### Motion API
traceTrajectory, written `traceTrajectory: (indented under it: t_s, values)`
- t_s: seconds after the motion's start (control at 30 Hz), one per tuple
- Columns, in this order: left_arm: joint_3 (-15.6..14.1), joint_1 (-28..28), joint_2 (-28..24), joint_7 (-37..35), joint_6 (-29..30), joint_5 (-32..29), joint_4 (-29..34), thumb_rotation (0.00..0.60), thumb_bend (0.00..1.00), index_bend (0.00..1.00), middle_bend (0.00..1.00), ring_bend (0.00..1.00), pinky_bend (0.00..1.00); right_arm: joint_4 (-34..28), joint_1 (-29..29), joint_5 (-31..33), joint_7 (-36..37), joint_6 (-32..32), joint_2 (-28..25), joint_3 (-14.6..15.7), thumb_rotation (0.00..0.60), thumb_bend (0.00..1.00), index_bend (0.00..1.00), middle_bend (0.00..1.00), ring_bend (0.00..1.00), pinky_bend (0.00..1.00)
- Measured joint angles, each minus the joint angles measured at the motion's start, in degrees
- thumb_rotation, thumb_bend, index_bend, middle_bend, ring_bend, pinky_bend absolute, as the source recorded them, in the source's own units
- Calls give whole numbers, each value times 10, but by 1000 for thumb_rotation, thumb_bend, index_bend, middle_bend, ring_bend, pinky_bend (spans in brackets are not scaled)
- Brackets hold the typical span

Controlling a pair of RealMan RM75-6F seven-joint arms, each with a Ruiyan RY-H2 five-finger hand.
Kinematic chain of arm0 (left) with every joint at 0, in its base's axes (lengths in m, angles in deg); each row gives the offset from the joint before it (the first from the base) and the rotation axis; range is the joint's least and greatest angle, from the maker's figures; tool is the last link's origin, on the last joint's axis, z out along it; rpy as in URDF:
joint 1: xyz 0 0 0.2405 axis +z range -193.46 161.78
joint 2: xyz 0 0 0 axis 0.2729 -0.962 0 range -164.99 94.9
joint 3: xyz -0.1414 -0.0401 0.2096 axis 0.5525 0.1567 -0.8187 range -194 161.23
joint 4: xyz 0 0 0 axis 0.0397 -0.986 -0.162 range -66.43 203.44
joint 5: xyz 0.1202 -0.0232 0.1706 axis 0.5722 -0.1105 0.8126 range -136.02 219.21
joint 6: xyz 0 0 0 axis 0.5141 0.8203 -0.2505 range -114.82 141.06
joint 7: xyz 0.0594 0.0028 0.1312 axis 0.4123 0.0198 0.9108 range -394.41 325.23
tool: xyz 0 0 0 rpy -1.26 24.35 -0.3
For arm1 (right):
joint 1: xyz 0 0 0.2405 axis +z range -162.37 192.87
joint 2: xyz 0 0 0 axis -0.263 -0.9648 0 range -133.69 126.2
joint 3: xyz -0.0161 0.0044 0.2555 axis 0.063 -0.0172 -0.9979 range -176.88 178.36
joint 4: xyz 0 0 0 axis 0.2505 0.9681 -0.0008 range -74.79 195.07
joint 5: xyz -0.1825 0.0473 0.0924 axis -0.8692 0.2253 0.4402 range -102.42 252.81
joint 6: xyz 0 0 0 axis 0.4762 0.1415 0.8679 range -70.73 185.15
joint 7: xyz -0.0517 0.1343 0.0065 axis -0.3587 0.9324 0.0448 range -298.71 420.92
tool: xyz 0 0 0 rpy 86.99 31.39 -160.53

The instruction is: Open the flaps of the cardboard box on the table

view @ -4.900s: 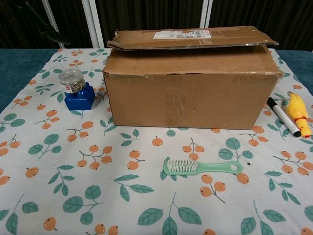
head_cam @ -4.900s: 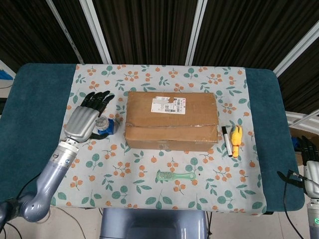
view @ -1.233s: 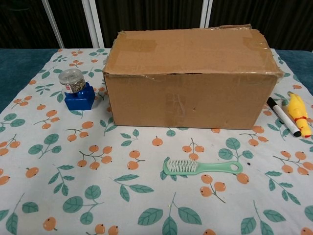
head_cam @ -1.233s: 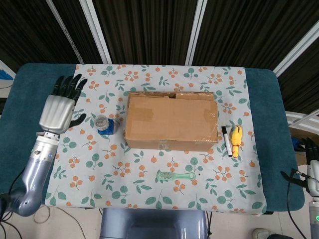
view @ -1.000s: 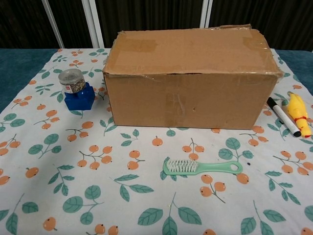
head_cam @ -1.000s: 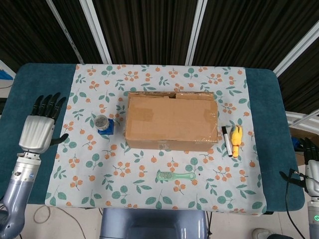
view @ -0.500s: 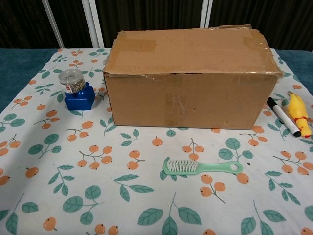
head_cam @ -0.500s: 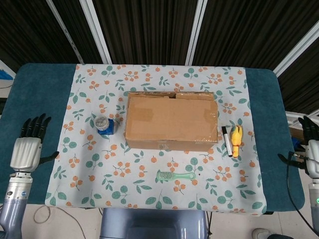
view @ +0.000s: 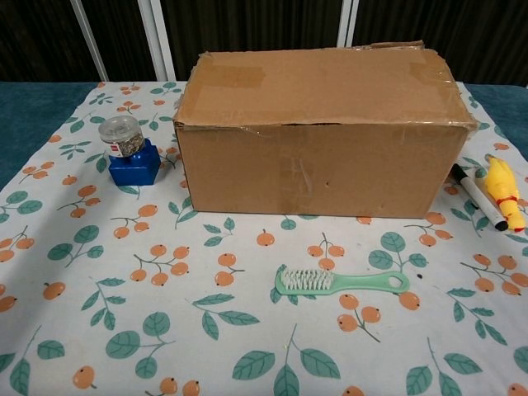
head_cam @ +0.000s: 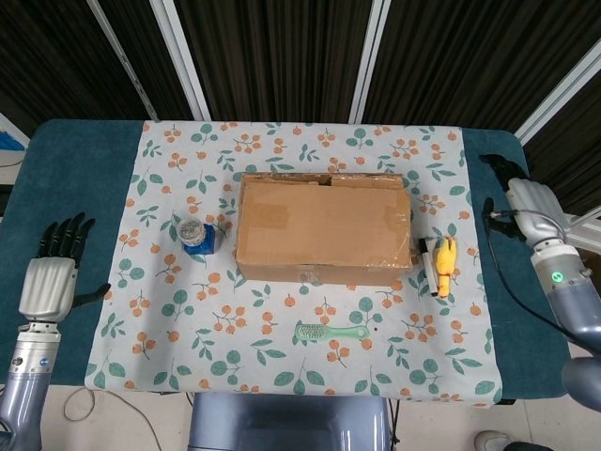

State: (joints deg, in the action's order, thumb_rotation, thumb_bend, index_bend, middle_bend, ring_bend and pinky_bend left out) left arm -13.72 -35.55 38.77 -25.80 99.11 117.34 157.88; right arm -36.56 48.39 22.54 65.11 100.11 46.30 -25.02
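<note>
Cardboard box (head_cam: 323, 228) flaps are being shown lying flat across the top, with the box resting in the middle of the floral tablecloth (head_cam: 282, 376). The left hand (head_cam: 52, 274) is being held over the teal table edge, well apart from the box, with its dark fingers (head_cam: 64, 235) stretched out and spread and nothing being gripped. The right hand (head_cam: 528, 203) is being held above the far right side of the table (head_cam: 75, 150), also apart from the box; nothing is being seen in it, but how far its fingers are being opened cannot be told from the head view. Neither hand is being caught by the chest view.

Just left of the box, a small clear jar (view: 120, 135) is being carried on top of a blue block (view: 134, 165). Just right of the box, a black-and-white marker (view: 478, 195) is being seen lying lengthwise, with a yellow rubber chicken toy (view: 502, 189) lying right beside it. Nearer the front edge, a green brush (view: 340, 282) is being seen lying flat on the cloth, near the box but not touching it. Behind the table, dark panels with pale frames (head_cam: 178, 56) are being seen.
</note>
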Motion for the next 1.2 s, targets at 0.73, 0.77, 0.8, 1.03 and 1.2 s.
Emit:
traceTrajectory:
  t_s: [0.73,0.77,0.8,1.03,1.2]
  values:
    - [25,12,8,0,-25,13,-14,600,3,0,0,0,0,190,215,186,12,-165,118,43,600,1000,294,269,274,346]
    - [26,12,8,0,-27,13,-14,600,3,0,0,0,0,191,219,189,13,-164,121,45,600,1000,298,272,278,347]
    - [27,13,9,0,-28,14,-15,600,4,0,0,0,0,191,223,190,14,-163,124,46,600,1000,299,273,279,347]
    - [33,15,9,-3,-34,14,-17,600,6,0,0,0,0,194,245,204,24,-157,143,48,600,1000,301,273,279,347]
    - [36,17,9,-3,-38,15,-18,600,7,0,0,0,0,194,253,207,30,-155,152,53,600,1000,301,273,279,347]
